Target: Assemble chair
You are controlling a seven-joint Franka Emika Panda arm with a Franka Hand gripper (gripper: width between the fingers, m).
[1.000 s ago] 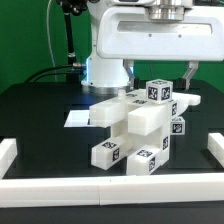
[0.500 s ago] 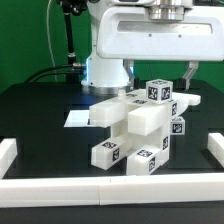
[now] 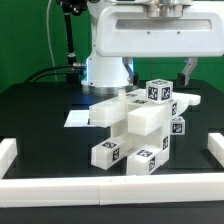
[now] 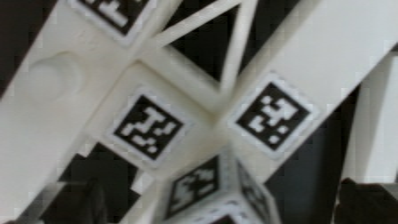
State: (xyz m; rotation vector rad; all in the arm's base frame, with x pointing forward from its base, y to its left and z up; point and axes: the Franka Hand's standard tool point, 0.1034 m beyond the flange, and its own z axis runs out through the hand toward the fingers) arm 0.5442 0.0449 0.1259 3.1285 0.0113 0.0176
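Since the chair [image 3: 140, 125] sits part-built on the worktop [image 3: 40, 110] directly below my claw [image 3: 160, 60], I hover close, prob. to line up a grasp; fingers open, not clenched.

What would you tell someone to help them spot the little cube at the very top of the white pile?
On the black table, look at the heap of white chair parts in the middle. Toward the exterior view's right of the heap, the top cube stands above every other block, black-and-white tags on its two facing sides.
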